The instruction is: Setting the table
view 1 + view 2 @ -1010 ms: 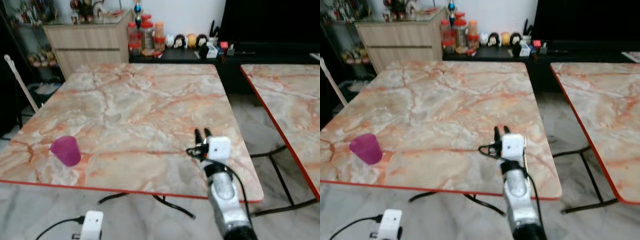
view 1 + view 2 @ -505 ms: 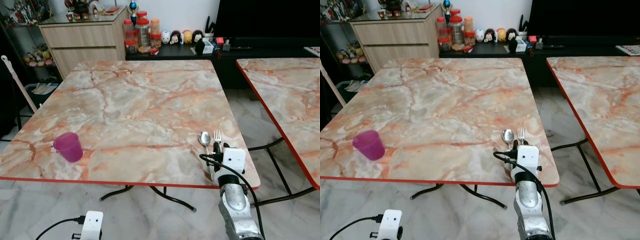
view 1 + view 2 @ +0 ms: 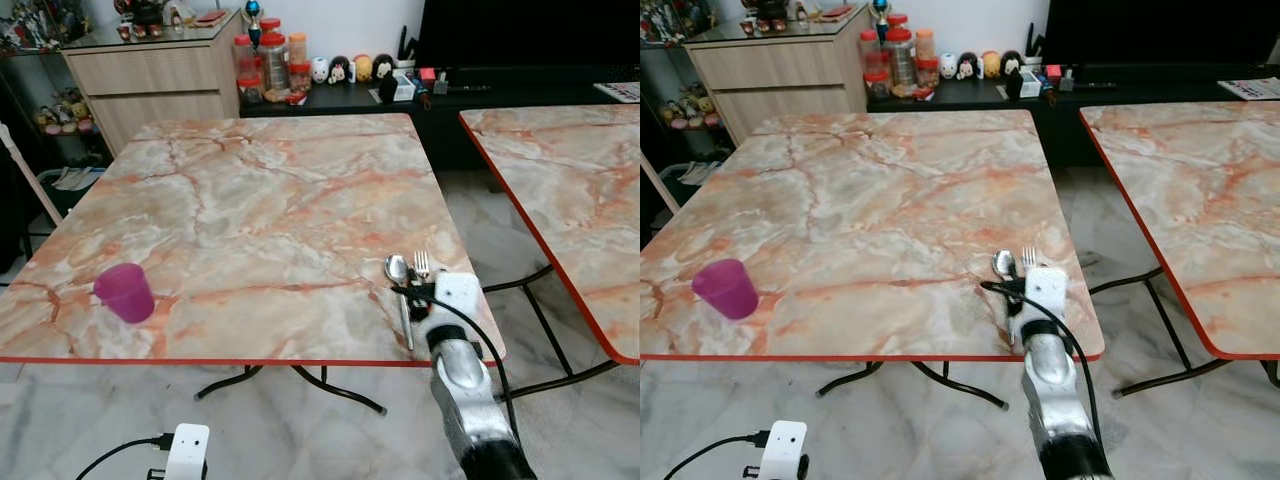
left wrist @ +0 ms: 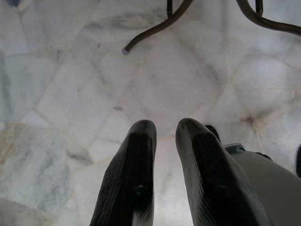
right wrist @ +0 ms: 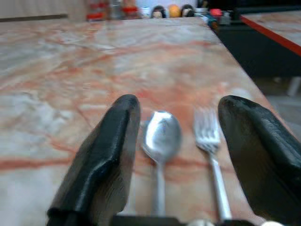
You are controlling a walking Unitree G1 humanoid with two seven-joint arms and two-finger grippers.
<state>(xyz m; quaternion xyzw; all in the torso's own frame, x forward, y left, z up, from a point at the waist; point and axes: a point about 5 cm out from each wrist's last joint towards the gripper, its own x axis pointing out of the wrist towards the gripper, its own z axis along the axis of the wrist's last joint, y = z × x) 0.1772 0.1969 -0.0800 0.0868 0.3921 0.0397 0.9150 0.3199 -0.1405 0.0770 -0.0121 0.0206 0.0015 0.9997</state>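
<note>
The right end effector [image 5: 174,155] stood spread around a silver metal spoon [image 5: 161,136] and fork [image 5: 208,136] lying flat at the marble-patterned desk's [image 3: 260,210] near right edge. Dragging the cutlery on withdrawal could tip it over the edge. The left end effector [image 4: 164,141] hung nearly pressed together.

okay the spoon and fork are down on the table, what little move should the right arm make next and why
Probably draw the right claw straight back toward the table edge. Its fingers stand open on either side of the spoon and fork, which lie flat, side by side, on the marble table near its front right corner. Backing out level should clear both without nudging them. The purple cup sits far off to the left.
</note>
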